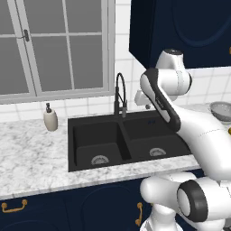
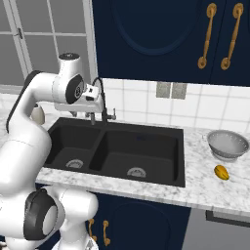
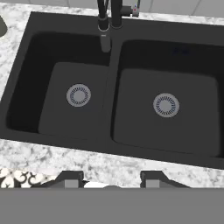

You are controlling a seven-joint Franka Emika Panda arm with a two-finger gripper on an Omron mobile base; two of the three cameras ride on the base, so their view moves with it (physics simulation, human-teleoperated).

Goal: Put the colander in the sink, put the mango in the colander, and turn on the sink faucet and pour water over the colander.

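The matte black double-basin sink [image 1: 97,137] [image 2: 141,146] [image 3: 135,118] holds nothing. Out on the counter to its right sits the silver colander [image 2: 228,144] [image 1: 221,109], upright. The yellow-orange mango [image 2: 221,172] lies on the marble just in front of it. The black gooseneck sink faucet [image 1: 120,94] [image 2: 101,97] [image 3: 109,15] rises behind the divider, and no water runs from it. My gripper [image 2: 91,116] [image 3: 111,180] hovers above the sink close to the faucet and looks down into both basins. It is open, with nothing between its fingertips [image 3: 70,179].
A beige soap dispenser [image 1: 50,119] stands on the marble counter [image 1: 31,158] left of the sink. Dark blue wall cabinets [image 2: 161,34] hang above, with a window [image 1: 54,45] behind the faucet. My own arm crosses the right basin in the left base view.
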